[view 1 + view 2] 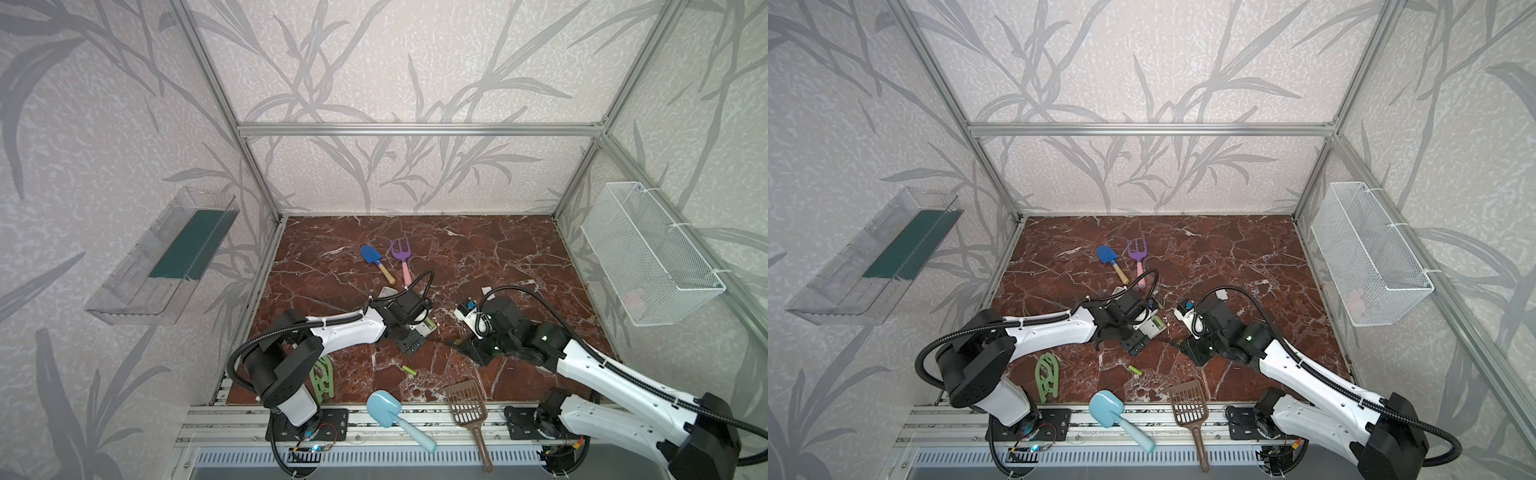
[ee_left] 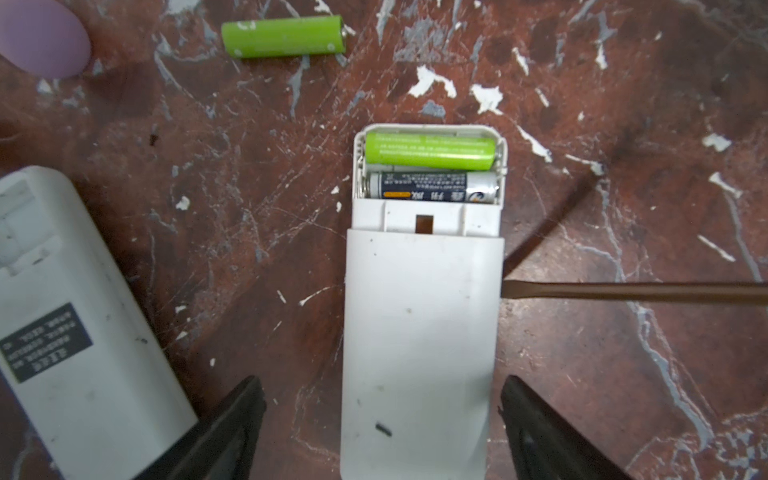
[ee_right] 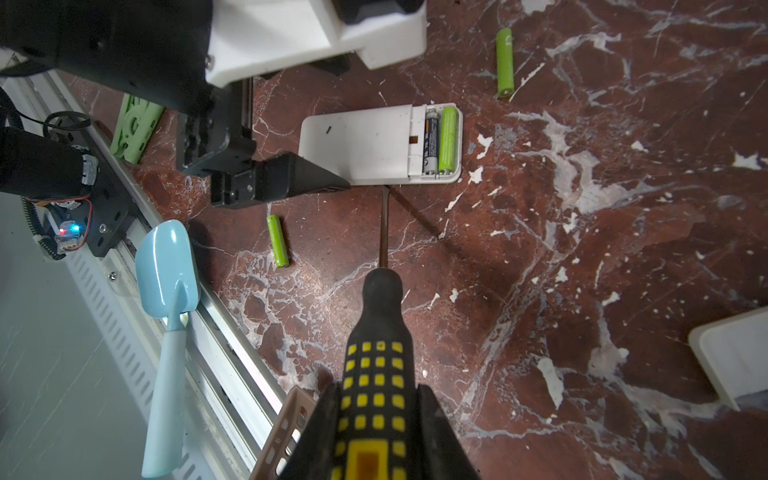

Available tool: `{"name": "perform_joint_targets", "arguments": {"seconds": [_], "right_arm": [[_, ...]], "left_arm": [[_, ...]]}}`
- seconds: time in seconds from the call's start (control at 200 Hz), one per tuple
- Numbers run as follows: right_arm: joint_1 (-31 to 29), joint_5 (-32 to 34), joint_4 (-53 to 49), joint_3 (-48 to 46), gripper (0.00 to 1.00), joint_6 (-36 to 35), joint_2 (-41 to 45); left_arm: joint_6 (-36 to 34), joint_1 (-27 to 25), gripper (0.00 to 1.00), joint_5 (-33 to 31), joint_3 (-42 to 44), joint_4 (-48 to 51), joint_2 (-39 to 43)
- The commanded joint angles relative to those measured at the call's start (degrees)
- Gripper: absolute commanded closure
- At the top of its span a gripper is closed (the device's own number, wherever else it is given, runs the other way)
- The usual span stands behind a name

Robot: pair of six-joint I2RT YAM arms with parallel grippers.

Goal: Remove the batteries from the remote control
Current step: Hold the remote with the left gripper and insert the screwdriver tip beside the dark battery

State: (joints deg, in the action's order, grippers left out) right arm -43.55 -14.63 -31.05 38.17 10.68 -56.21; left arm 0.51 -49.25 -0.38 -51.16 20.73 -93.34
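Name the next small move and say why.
Probably close the left gripper on the remote control: its open jaws straddle the body, a green battery and a dark battery sit in the open compartment, and the right gripper holds a screwdriver, tip beside it, ready to pry.

My left arm and right arm match: white shells on the long links, dotted with small dark screw holes, and matte black housings at the joints. A ribbed black hose runs along each, cinched by white zip ties. Each black base plate shows bare screws and thin coloured wires. The fingers I see are plain black wedges.
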Motion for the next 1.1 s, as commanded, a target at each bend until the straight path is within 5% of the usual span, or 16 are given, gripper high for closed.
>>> {"name": "perform_joint_targets", "arguments": {"seconds": [0.0, 0.395, 0.795, 1.095], "right_arm": [[-0.2, 0.5, 2.2, 0.3, 1.00, -1.3, 0.2], [-0.2, -0.4, 1.6, 1.1, 1.00, -7.9, -0.5], [-0.2, 6.0, -3.7, 3.9, 1.00, -19.7, 3.7], [-0.2, 8.5, -4.1, 4.4, 1.00, -21.9, 1.8]], "left_arm": [[2.4, -0.2, 0.15, -0.6, 0.8, -2.3, -1.4], [4.4, -0.3, 0.29, -3.0, 5.0, -4.6, -0.8], [8.6, -0.2, 0.37, -8.3, 8.7, -5.0, 2.4], [9.4, -0.1, 0.40, -9.8, 9.6, -6.5, 1.5]]}}
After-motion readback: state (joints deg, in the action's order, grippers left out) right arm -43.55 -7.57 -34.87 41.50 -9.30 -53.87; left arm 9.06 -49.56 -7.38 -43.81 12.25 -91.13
